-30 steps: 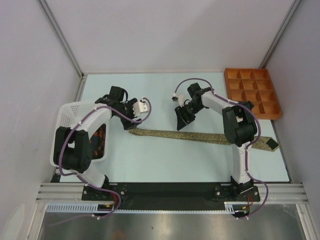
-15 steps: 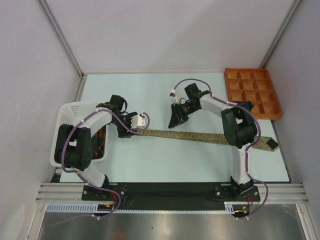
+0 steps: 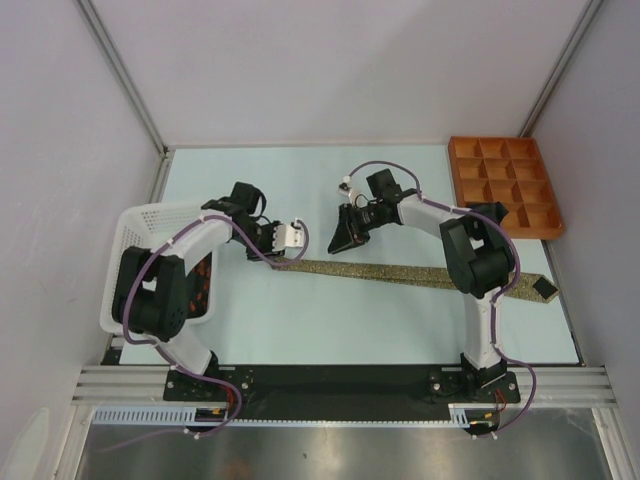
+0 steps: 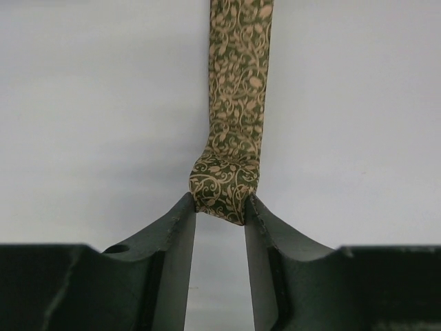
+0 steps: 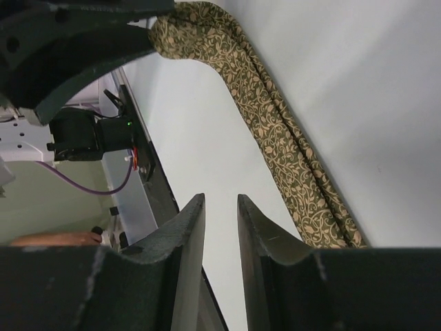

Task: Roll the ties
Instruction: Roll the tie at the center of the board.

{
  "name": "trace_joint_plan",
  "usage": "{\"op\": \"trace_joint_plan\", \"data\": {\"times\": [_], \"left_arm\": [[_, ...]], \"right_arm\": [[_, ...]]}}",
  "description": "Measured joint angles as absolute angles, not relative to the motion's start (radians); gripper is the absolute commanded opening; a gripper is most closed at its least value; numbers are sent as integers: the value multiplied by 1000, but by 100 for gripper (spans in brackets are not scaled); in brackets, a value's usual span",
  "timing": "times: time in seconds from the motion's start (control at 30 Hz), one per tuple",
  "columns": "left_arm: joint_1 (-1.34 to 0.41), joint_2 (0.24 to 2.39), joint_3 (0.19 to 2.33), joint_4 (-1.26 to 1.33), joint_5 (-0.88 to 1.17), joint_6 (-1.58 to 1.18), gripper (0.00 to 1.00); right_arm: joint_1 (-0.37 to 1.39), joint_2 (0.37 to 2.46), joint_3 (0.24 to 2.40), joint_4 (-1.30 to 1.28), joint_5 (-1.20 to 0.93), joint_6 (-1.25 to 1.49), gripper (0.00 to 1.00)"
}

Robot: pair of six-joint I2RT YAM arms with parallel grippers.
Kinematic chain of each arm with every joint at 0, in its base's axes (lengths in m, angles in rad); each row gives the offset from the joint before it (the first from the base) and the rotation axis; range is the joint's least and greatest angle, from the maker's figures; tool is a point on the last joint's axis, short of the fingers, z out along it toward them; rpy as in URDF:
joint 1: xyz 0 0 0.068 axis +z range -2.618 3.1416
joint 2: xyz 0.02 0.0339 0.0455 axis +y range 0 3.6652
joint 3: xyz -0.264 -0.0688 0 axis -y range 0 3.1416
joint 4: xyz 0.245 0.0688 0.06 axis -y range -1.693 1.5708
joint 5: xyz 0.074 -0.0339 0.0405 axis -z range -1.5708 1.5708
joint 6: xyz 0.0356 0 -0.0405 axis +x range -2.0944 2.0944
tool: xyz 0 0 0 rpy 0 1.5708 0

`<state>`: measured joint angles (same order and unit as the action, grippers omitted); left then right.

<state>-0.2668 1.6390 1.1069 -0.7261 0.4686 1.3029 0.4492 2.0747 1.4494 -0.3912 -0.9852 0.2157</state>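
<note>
My left end effector (image 4: pixel 219 205) is closing on the folded end of the olive-tan tie (image 4: pixel 238 83), near the basket (image 3: pixel 132 222), so rolling can probably start. My right end effector (image 5: pixel 221 207) is barely open and holds nothing.

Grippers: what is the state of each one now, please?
Left gripper: partly open, closing on the folded end of the tie.
Right gripper: slightly open, holding nothing.

I read bright, even, diffuse light in all views; shadows are faint and soft. Left wrist view: fingers (image 4: pixel 172 262) dark, slightly defocused; tie (image 4: pixel 238 83) pattern sharp.
</note>
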Motion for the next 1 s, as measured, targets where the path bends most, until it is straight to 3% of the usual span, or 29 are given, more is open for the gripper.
{"op": "trace_joint_plan", "data": {"times": [0.17,0.27,0.4,1.0], "left_arm": [[-321,1676,1148,-733,502,1259,34],[-345,1708,1174,-729,521,1225,32],[-372,1755,1192,-706,545,1167,32],[-404,1795,1193,-624,591,1047,31]], "right_arm": [[460,2063,1408,-300,-985,319,36],[479,2063,1393,-252,-986,380,45],[514,2063,1387,-187,-986,457,51],[563,2189,1386,-5,-945,649,45]]}}
